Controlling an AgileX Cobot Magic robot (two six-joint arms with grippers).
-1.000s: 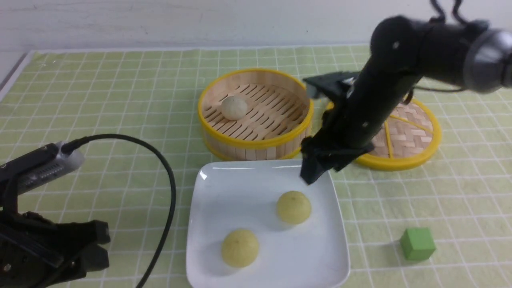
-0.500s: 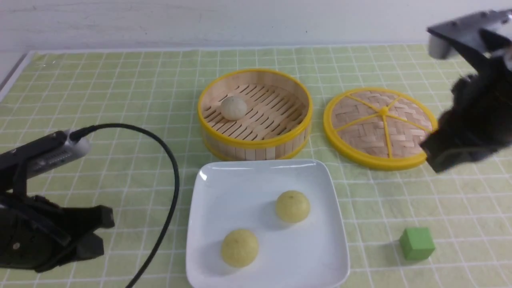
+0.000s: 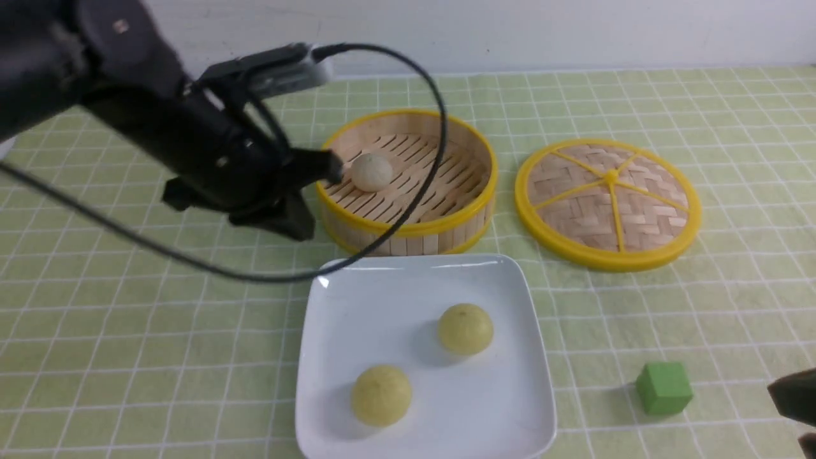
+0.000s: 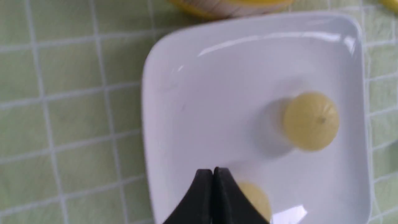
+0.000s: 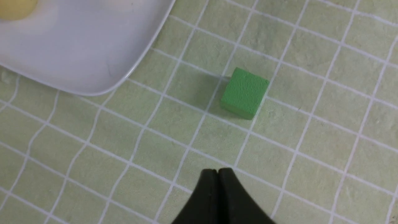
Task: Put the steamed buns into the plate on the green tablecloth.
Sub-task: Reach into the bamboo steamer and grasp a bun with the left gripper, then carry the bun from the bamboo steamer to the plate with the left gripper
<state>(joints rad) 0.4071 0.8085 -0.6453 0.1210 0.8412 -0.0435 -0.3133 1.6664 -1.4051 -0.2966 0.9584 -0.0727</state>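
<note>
**Green cloth: two buns on the plate, one in the steamer**

Pale wall (image 3: 542, 32) runs along the far edge of the scene. Below it, the green tablecloth (image 3: 127, 331) with its thin white grid covers everything else.

The white square plate (image 3: 376, 299) lies on the cloth in the near middle. Two buns sit on it, apart from each other. The far yellow bun (image 3: 465, 328) is toward the right side and the near yellow bun (image 3: 381, 394) is closer to the near left. The off-white bun (image 3: 371, 172) rests on the slats of the open bamboo steamer (image 3: 408, 228), in its left half, just beyond the plate's far edge. The woven lid (image 3: 609, 201) lies flat on the cloth to the right of the steamer. A green cube (image 3: 664, 387) stands on the cloth to the right of the plate, well clear of its rim.

The left arm (image 3: 127, 83) reaches in from the far left, with a black cable (image 3: 440, 127) looping over the steamer. It ends just beside the steamer's left wall. In the wrist view, the left gripper (image 4: 213, 179) has its two fingers pressed together with nothing between them. The plate lies beneath, and the near yellow bun is partly hidden behind the tips.

The right gripper (image 5: 217, 175) is likewise closed and empty. It hangs over bare cloth near the green cube, and only a dark corner of it shows at the near right edge of the front view.
</note>
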